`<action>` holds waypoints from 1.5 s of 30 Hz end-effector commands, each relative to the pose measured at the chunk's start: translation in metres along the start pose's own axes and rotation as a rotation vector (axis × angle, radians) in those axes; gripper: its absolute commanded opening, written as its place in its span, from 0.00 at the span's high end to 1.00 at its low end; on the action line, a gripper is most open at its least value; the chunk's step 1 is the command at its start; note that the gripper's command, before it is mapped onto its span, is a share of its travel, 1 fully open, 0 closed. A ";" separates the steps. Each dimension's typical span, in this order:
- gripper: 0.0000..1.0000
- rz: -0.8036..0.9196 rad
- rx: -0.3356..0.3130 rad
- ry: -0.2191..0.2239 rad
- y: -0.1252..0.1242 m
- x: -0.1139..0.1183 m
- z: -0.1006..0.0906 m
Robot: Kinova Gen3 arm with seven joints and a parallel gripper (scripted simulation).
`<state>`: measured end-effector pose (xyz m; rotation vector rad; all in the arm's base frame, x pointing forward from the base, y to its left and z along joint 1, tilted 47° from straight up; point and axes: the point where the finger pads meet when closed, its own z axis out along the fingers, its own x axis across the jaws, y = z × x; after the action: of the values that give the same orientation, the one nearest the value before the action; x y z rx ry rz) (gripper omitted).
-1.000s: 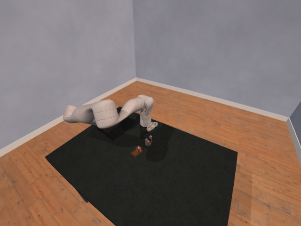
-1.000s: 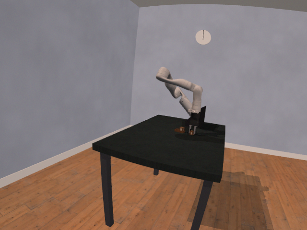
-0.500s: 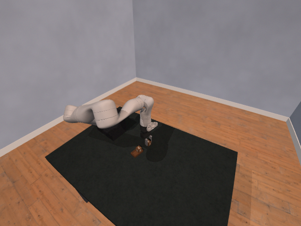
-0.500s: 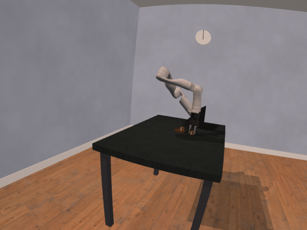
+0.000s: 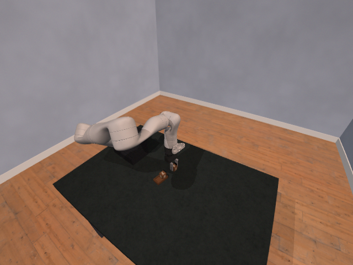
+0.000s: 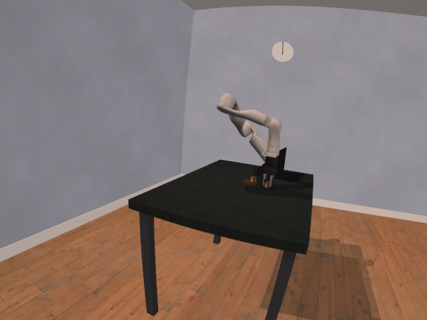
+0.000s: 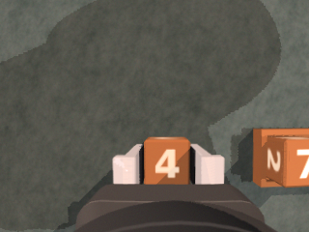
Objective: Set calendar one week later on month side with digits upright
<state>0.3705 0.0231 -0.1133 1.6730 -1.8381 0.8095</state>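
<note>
My gripper (image 7: 166,158) is shut on an orange cube (image 7: 167,160) whose top face shows a 4. The cube stands on the black table, beside the tray; the cube also shows in the top view (image 5: 174,167) and the exterior view (image 6: 266,184). The brown tray (image 5: 160,179) lies flat on the table to the side, with the second orange cube (image 5: 162,174) standing in it. In the wrist view the second cube (image 7: 289,159) sits at the right edge; its top shows a 7 and a side face shows a sideways 2. The tray also shows in the exterior view (image 6: 250,180).
A dark upright block (image 6: 281,160) at the arm's base stands just behind the gripper. The black table (image 6: 227,196) ends at edges on all sides, over a wooden floor.
</note>
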 end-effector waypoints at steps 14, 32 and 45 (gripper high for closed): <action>0.40 0.000 0.001 -0.001 0.000 0.000 -0.001; 0.10 0.000 0.001 -0.001 0.000 0.000 -0.001; 0.10 0.000 0.001 -0.001 0.000 0.000 -0.002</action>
<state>0.3704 0.0232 -0.1131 1.6726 -1.8378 0.8093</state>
